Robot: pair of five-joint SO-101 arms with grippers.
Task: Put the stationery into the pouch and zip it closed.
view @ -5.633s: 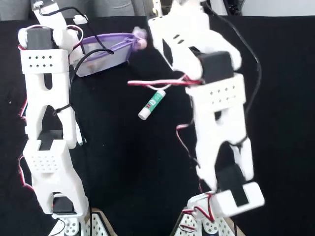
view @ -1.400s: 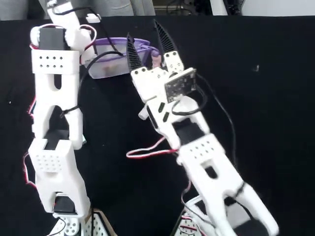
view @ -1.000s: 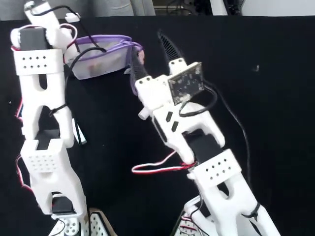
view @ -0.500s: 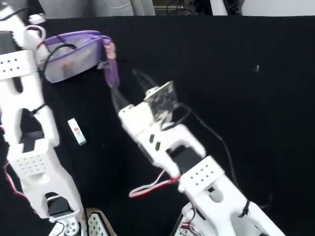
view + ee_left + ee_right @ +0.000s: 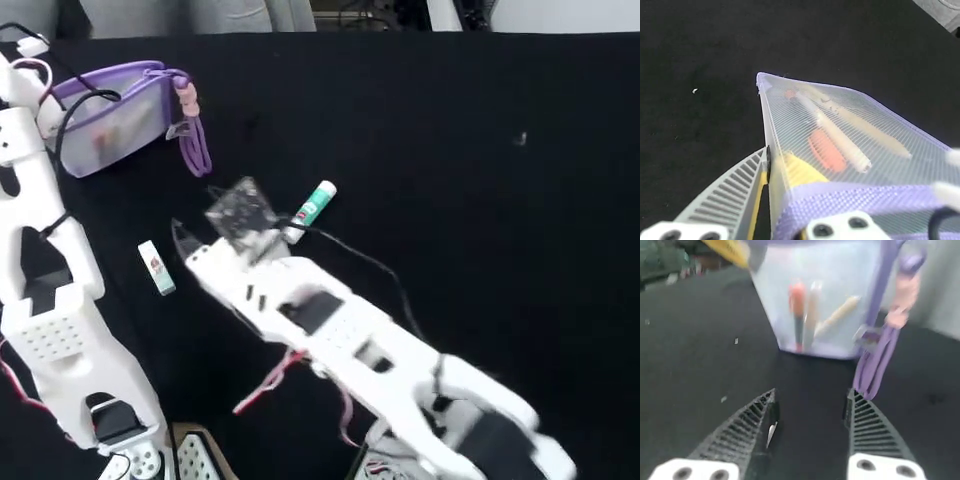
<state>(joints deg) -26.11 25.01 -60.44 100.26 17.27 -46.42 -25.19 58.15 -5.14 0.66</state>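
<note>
The clear pouch (image 5: pixel 112 118) with purple trim stands at the table's far left, and my left gripper (image 5: pixel 42 98) is shut on its end. In the left wrist view the pouch (image 5: pixel 850 145) holds an orange pen and pale pens, with my gripper (image 5: pixel 771 200) clamped on its edge. My right gripper (image 5: pixel 192 243) is open and well above the table, between a small white eraser-like piece (image 5: pixel 157 267) and a green-and-white glue stick (image 5: pixel 310 207). Its wrist view looks between its open fingers (image 5: pixel 810 396) at the pouch (image 5: pixel 815 295) and its purple strap (image 5: pixel 879 345).
Black cloth covers the table (image 5: pixel 480 150), with free room across the right half. The right arm (image 5: pixel 340 340) lies diagonally over the front middle. The left arm (image 5: pixel 50 300) stands along the left edge.
The left arm has carried the pouch farther left. The right arm has swung left and down toward the table, uncovering the glue stick. Its gripper has opened.
</note>
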